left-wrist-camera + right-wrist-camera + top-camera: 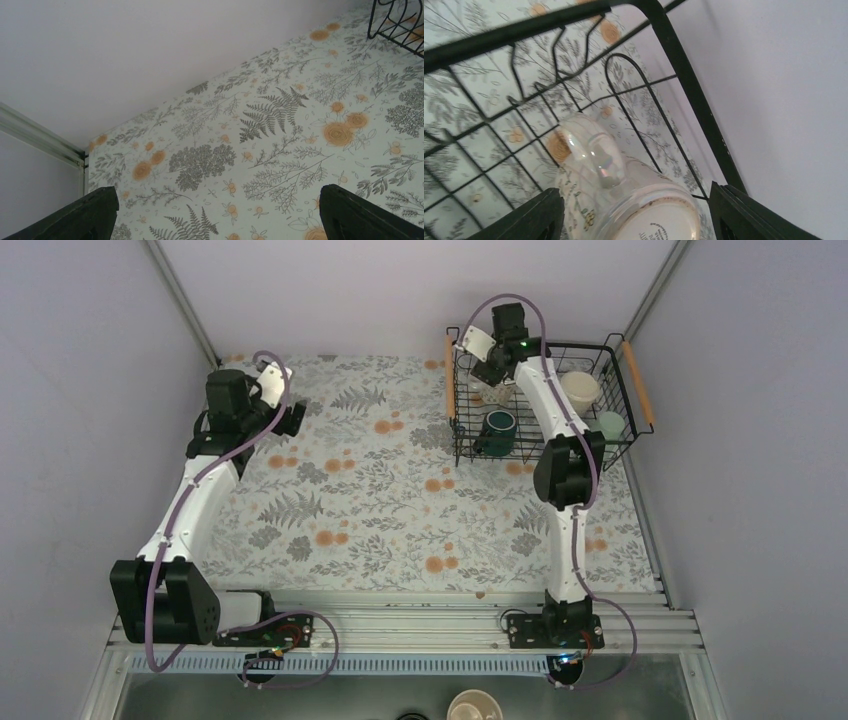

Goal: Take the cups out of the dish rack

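My right gripper hangs partly open and empty, its jaws straddling the floral mug, which seems to sit upside down in the dish rack, so I can close on it.

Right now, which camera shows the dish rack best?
The top external view: the whole dish rack shows, both wooden handles included. The left wrist view catches only one corner at its upper right. The right wrist view sees just part of the rack, close up.
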Controlling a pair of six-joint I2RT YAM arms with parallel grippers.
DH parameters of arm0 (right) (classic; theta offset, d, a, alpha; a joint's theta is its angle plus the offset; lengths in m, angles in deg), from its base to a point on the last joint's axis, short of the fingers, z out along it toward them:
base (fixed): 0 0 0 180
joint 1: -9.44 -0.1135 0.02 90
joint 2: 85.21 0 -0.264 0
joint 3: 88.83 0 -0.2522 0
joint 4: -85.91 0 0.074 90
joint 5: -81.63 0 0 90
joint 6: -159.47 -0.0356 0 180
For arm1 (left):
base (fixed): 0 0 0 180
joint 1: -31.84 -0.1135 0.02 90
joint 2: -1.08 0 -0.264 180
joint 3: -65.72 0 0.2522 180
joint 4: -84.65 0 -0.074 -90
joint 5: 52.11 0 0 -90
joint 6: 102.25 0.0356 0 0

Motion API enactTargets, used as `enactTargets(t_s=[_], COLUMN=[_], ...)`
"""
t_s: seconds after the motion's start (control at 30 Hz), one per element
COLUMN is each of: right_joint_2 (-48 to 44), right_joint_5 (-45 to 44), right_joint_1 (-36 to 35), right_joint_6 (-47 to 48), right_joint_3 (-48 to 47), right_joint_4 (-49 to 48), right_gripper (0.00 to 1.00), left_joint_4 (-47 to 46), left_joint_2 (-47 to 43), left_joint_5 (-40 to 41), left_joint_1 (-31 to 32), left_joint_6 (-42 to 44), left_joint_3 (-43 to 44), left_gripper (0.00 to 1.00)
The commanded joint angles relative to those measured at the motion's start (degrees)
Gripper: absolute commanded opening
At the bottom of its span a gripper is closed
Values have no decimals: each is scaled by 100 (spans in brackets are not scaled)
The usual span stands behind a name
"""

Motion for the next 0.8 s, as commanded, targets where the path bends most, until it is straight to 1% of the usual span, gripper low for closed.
enactTargets(t_s=[0.0, 0.1, 0.17, 0.27, 0.4, 0.63, 0.77], right_joint_2=[135, 145, 255, 348, 331, 245, 380], right_joint_5=[-705, -930, -1132, -1237, -1371, -1861, -1976], right_joint_1=[-148, -221, -256, -302, -358, -438, -440], right_joint_6=[404, 623, 709, 707, 675, 894, 1001], right_joint_3=[67, 345, 345, 332, 558, 1362, 1345], right_joint_4=[-609, -956, -1066, -1139, -1406, -2530, -2729], right_gripper=[75, 75, 74, 74, 75, 74, 72], left_joint_4=[-231, -294, -328, -373, -419, -444, -428], left_joint_2=[49, 81, 99, 113, 116, 65, 56], left_joint_5=[100, 84, 75, 56, 51, 13, -31], left_joint_1=[-20, -26, -39, -47, -56, -110, -136], left_joint_6=[85, 79, 62, 35, 39, 43, 24], left_joint_3=[-114, -174, -207, -262, -347, -439, -477], left_gripper=[100, 100, 100, 100, 100, 100, 100])
